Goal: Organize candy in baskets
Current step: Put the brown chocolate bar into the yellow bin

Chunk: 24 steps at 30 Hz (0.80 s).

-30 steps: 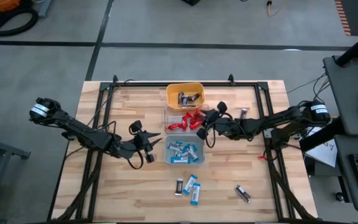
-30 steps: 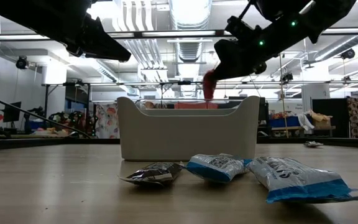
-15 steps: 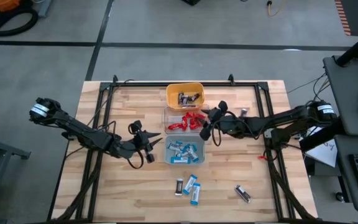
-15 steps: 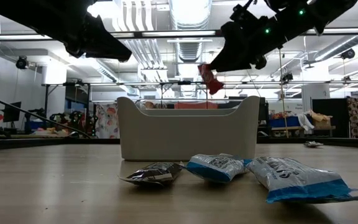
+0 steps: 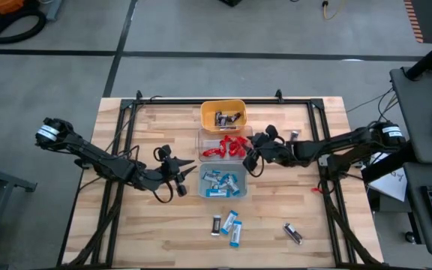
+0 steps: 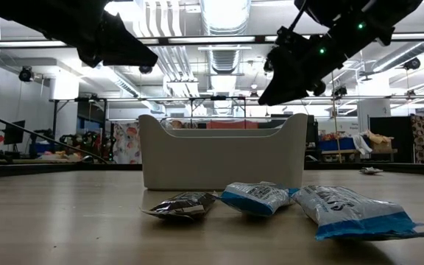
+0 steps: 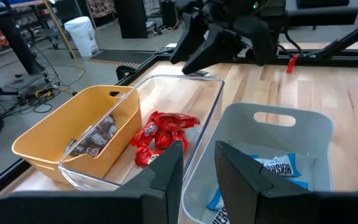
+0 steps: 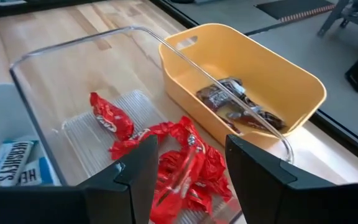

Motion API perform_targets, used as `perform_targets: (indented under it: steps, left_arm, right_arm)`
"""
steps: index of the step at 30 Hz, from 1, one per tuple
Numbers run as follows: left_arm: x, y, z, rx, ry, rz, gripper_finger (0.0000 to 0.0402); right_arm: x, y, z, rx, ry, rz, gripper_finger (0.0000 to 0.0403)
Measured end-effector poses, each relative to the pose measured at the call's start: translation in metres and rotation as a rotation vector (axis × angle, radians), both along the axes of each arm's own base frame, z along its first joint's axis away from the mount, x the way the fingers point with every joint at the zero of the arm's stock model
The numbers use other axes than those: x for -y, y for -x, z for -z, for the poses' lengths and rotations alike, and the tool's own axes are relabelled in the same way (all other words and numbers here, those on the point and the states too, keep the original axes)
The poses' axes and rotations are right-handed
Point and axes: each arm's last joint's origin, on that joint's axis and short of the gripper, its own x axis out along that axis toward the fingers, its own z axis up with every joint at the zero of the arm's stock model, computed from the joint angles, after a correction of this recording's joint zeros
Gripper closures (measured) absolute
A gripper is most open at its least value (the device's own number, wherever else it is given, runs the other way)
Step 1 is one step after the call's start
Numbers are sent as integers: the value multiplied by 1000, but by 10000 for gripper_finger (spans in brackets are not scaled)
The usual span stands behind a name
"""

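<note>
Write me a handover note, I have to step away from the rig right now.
Right gripper: jaws open, empty, over the clear basket.
Left gripper: jaws part open, empty, waiting left of the grey-blue basket.
Done: red candies in the clear basket, dark ones in the yellow basket, blue-and-white ones in the grey-blue basket.
Left: loose candies on the table: a cluster in front of the baskets, one dark bar to its right, one by the right arm.
</note>
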Motion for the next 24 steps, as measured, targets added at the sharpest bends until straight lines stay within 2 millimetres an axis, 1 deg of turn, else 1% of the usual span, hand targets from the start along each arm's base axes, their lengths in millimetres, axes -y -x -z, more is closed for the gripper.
perform_targets:
  steps: [4, 7, 11, 16, 18, 20, 24]
  left_arm:
    - [0, 0, 0, 6, 13, -4, 324]
    - [0, 0, 0, 7, 19, 1, 324]
    - [1, 0, 0, 2, 38, 42, 324]
    - [10, -2, -4, 17, 90, 143, 324]
    - [15, -2, -10, 32, 99, 170, 324]
    - [23, -4, -15, 42, 106, 199, 324]
    - [42, -8, -19, 27, 105, 264, 324]
  right_arm:
    - [1, 1, 1, -9, 0, 4, 223]
    - [1, 0, -4, 0, 1, 2, 223]
    - [-2, 1, -23, 41, 17, -18, 223]
    - [-10, 10, -51, 49, 2, -41, 223]
    - [-15, 15, -60, 45, -29, -58, 226]
    - [-23, 20, -68, 40, -86, -111, 230]
    - [-48, 30, -80, 36, -238, -321, 239]
